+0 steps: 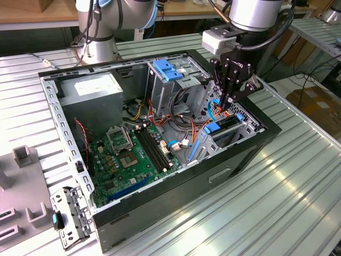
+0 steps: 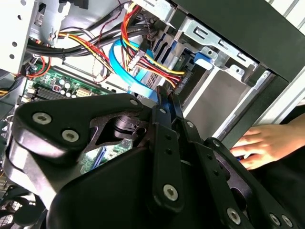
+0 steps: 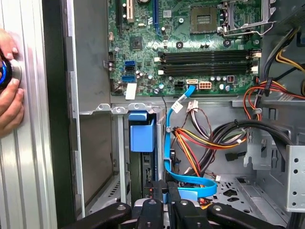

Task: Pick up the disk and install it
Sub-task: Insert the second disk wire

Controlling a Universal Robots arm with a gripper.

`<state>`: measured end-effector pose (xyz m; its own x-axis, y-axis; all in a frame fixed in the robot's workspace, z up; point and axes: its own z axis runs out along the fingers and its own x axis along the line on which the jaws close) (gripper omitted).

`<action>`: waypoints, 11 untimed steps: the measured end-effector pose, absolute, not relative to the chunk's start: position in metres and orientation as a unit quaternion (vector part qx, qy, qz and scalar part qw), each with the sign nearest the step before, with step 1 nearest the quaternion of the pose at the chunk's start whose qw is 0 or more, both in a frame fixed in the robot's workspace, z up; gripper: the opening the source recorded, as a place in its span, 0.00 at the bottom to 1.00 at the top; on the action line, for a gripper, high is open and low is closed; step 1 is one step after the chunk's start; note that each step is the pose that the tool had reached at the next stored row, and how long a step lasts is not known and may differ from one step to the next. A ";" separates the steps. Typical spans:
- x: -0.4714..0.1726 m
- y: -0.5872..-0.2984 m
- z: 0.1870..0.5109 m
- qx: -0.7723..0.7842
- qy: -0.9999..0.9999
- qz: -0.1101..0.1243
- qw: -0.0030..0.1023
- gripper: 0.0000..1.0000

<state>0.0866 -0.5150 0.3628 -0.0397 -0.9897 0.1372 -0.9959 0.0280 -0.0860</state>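
Note:
The disk sits edge-up in the lower bay at the exterior view's right end of the open computer case, with blue rails along its sides. In the first wrist view the disk shows under a blue tab. My gripper reaches down into the case just behind the disk. Its fingers are pressed close on the end of a blue flat cable. In the second wrist view my gripper has its tips at that blue cable, by the disk's connector end.
A person's hand rests on the table outside the case wall, and the hand also appears in the second wrist view. Red, yellow and black wires crowd the bay. The motherboard, grey power supply and blue-topped bay lie further in.

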 end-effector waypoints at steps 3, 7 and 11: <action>0.084 -0.518 0.362 0.692 -0.717 0.081 0.009 0.16; 0.080 -0.526 0.361 0.692 -0.718 0.078 -0.005 0.16; 0.078 -0.530 0.361 0.691 -0.719 0.074 -0.011 0.16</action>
<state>0.0780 -0.5301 0.3607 -0.0437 -0.9952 0.0871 -0.9920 0.0328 -0.1220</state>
